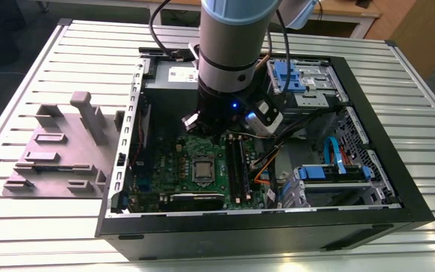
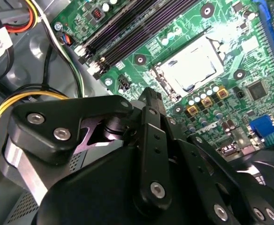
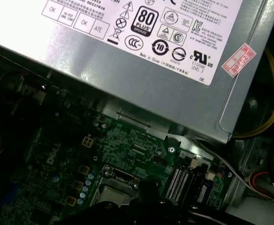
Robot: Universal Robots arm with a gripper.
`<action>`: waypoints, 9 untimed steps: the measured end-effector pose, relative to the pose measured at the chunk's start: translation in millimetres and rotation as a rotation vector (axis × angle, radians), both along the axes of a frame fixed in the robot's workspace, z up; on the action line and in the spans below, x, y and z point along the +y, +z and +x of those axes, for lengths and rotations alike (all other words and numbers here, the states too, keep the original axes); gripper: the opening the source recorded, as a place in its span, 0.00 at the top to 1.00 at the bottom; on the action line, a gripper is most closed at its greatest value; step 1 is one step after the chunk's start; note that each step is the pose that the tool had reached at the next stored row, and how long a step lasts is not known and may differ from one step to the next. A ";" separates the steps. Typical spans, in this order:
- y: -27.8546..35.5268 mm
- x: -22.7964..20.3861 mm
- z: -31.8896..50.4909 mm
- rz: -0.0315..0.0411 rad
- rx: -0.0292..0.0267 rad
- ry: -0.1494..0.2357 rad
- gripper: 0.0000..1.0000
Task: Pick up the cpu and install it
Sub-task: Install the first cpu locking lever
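tool (image 2: 151, 101) above green board (image 1: 179, 164) inside pc case (image 1: 376, 170), near socket with cpu (image 2: 193, 65) seated; tool opening: shut.

The cpu (image 1: 203, 169) sits in its socket on the motherboard (image 1: 174, 170) inside the computer case (image 1: 399, 195), with the gripper (image 1: 208, 135) above the board.

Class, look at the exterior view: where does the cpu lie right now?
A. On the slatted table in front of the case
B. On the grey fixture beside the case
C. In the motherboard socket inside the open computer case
C: the cpu lies in the socket on the motherboard, inside the computer case.
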State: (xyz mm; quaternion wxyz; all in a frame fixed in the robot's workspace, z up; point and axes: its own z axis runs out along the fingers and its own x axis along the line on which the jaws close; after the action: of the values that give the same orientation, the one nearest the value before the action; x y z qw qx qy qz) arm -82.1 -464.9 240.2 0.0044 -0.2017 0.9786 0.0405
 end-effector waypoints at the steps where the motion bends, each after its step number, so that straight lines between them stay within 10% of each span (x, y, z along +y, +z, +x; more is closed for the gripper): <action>1: -0.4 -1.2 0.4 0.0000 0.0000 0.000 0.90; 9: -3.5 -5.7 3.4 0.0000 -0.0001 -0.002 0.90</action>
State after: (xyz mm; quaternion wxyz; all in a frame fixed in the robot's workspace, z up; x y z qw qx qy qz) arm -78.8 -470.6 236.7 0.0045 -0.2007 0.9788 0.0405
